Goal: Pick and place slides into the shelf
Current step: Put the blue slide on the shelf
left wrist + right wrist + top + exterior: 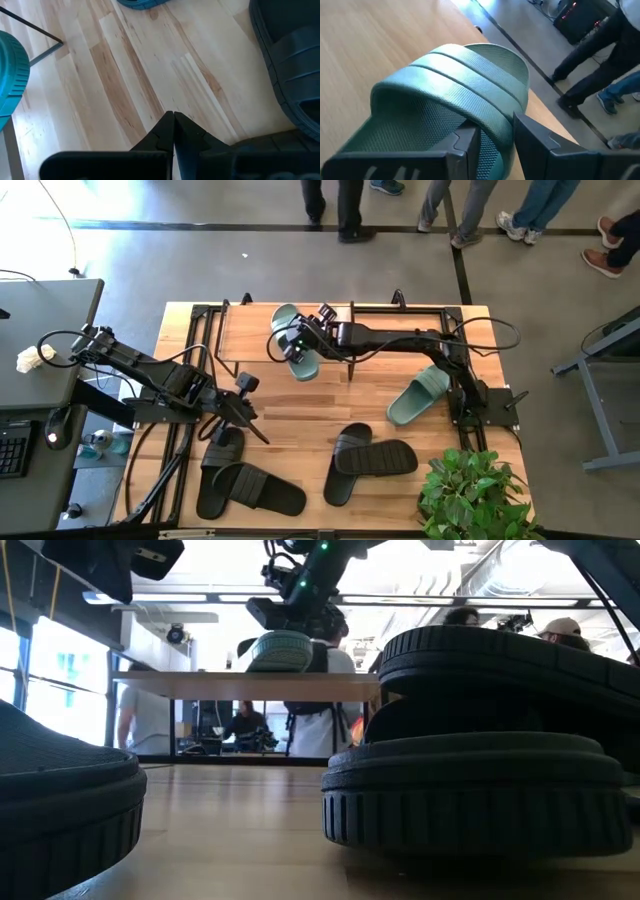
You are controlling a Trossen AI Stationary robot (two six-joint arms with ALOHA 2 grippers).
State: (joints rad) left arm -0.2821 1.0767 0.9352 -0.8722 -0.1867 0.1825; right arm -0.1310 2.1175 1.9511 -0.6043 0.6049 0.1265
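Right gripper (492, 137) clamped on green sandal (460, 95), held above the shelf (250, 330). Left gripper (173, 120) pinched closed, empty, near black sandals (235, 480).

Shelf (400, 320) left part bare; black slides (370, 460) crowd front.

Two slides are sage green: the held slide (292, 345) with a fine-textured, ribbed strap, and the loose slide (418, 396). Four black slides (372, 459) show ribbed edges. The shelf (250, 332) top is light wood on black legs.
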